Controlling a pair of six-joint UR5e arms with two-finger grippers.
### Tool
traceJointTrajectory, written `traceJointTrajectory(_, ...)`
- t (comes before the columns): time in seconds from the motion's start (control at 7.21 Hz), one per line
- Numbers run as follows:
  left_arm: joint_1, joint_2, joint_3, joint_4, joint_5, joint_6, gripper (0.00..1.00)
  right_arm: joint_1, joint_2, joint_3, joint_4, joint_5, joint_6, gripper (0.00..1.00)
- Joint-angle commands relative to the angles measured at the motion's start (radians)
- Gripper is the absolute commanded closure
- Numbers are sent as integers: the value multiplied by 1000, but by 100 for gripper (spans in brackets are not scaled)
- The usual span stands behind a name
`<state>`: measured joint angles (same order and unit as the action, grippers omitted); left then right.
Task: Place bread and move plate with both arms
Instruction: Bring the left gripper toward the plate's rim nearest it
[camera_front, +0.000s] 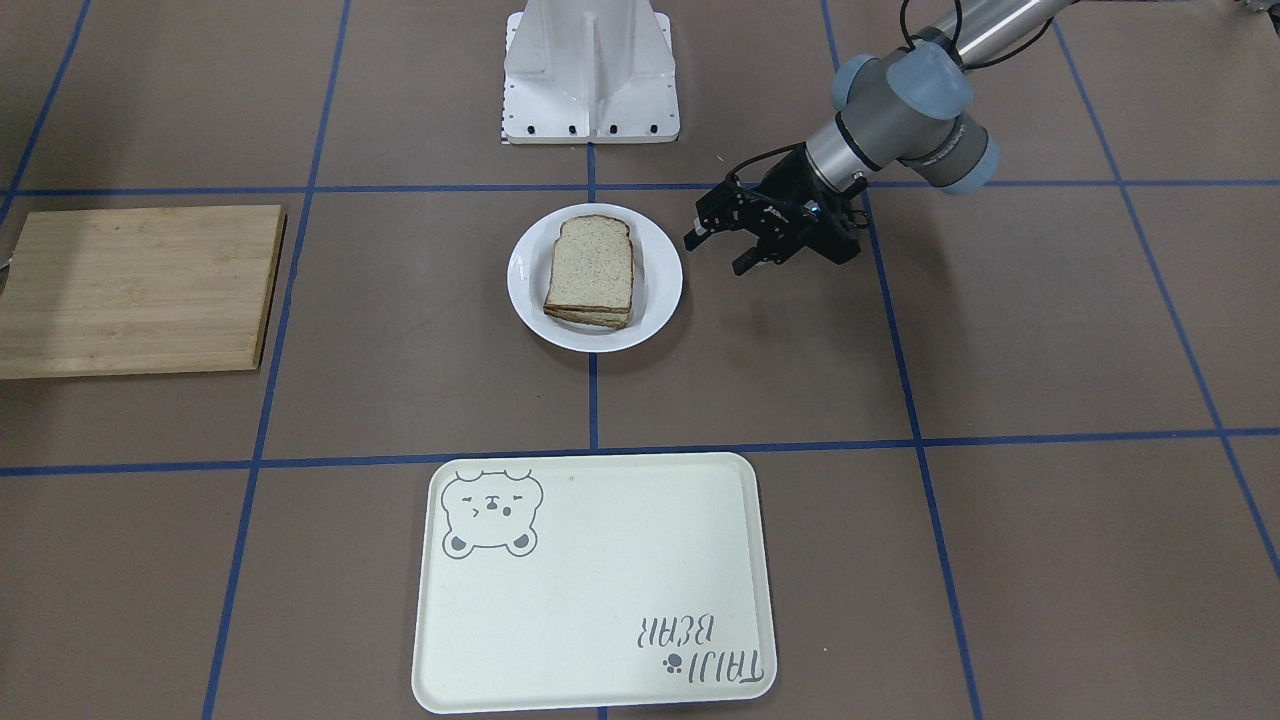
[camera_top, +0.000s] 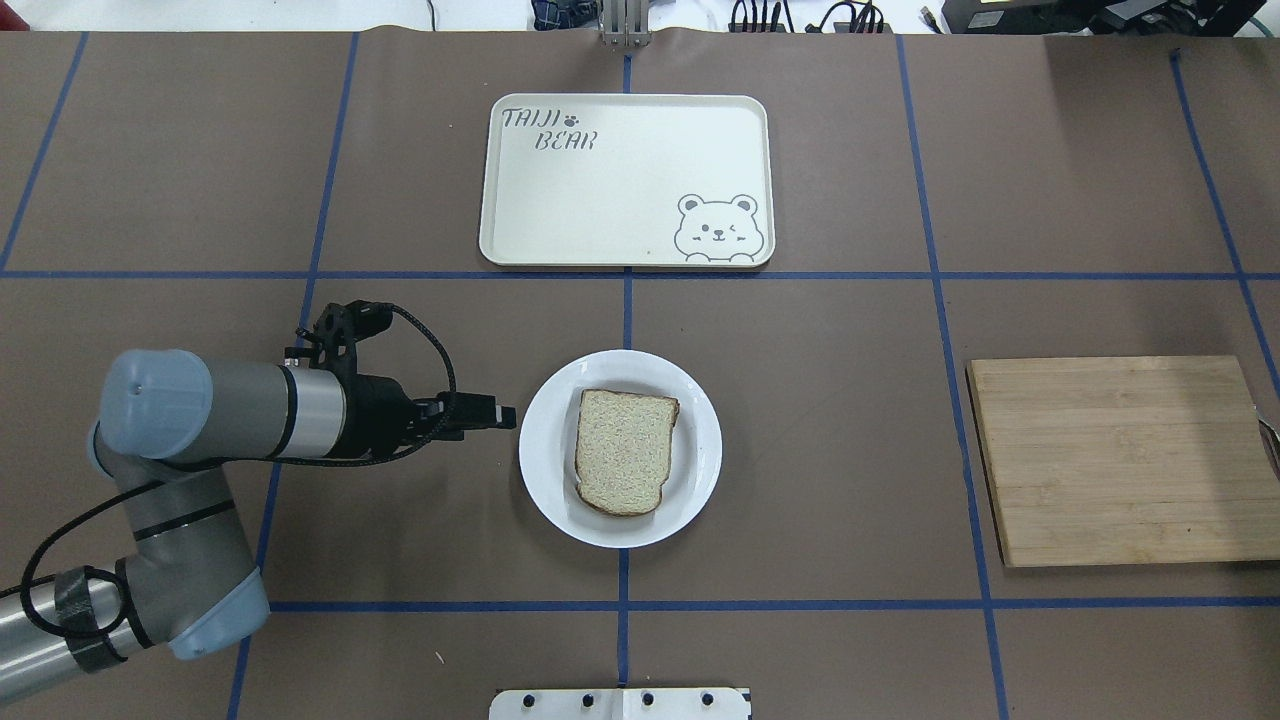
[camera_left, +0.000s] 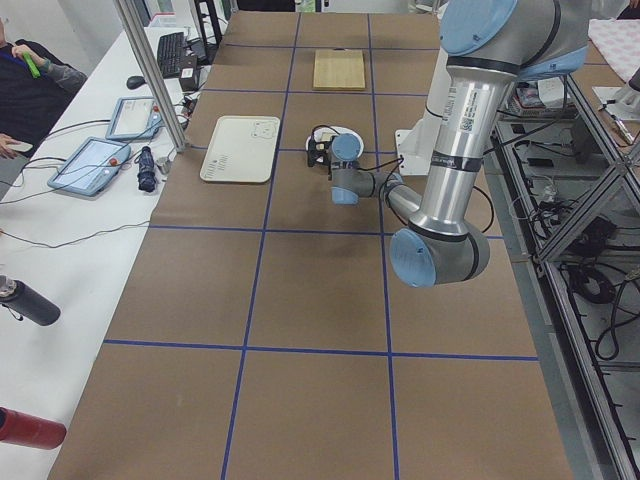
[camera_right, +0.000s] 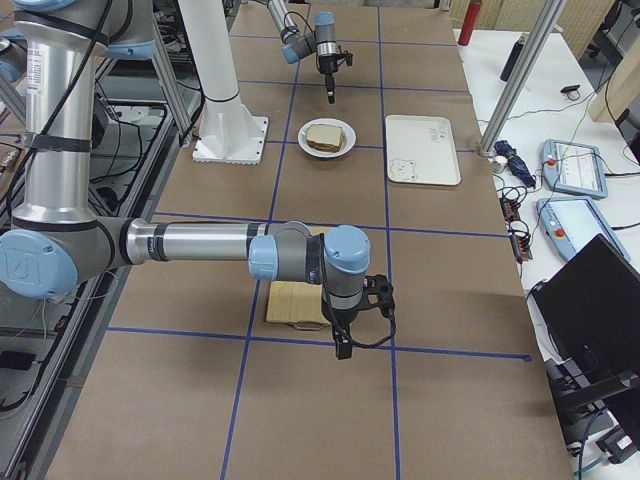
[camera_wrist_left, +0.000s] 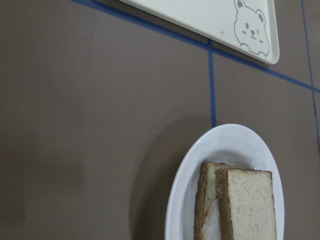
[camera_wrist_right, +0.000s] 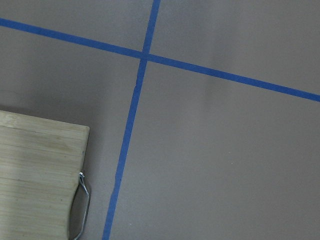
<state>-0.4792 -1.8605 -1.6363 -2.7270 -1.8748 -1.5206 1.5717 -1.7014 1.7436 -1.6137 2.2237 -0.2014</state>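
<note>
The bread (camera_front: 590, 268) lies on top of another slice on the round white plate (camera_front: 662, 300) at the table's middle. It also shows in the overhead view (camera_top: 625, 450) on the plate (camera_top: 545, 450). In the left wrist view the bread (camera_wrist_left: 250, 205) tops a lower slice with something white between them. My left gripper (camera_front: 720, 248) is open and empty, tilted, just beside the plate's rim without touching it; it also shows in the overhead view (camera_top: 505, 413). My right gripper (camera_right: 343, 348) shows only in the exterior right view, past the cutting board; it is open.
A cream bear tray (camera_top: 600, 200) lies beyond the plate, across a blue tape line. A wooden cutting board (camera_top: 1120, 460) with a metal handle (camera_wrist_right: 82, 205) lies on the robot's right. The white robot base (camera_front: 590, 70) stands behind the plate.
</note>
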Motion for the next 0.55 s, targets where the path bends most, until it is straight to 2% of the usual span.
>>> traceJointTrajectory(0.0,43,-29,47,-37,46,-38,42,1,0,2,0,1,6,0)
traceJointTrajectory(0.14,45,-29,65,-62,46,-38,54,-2,2,2,0,1,7,0)
traceJointTrajectory(0.42,45,-29,111,-124,45,-39,54,1,2,2,0,8,7,0)
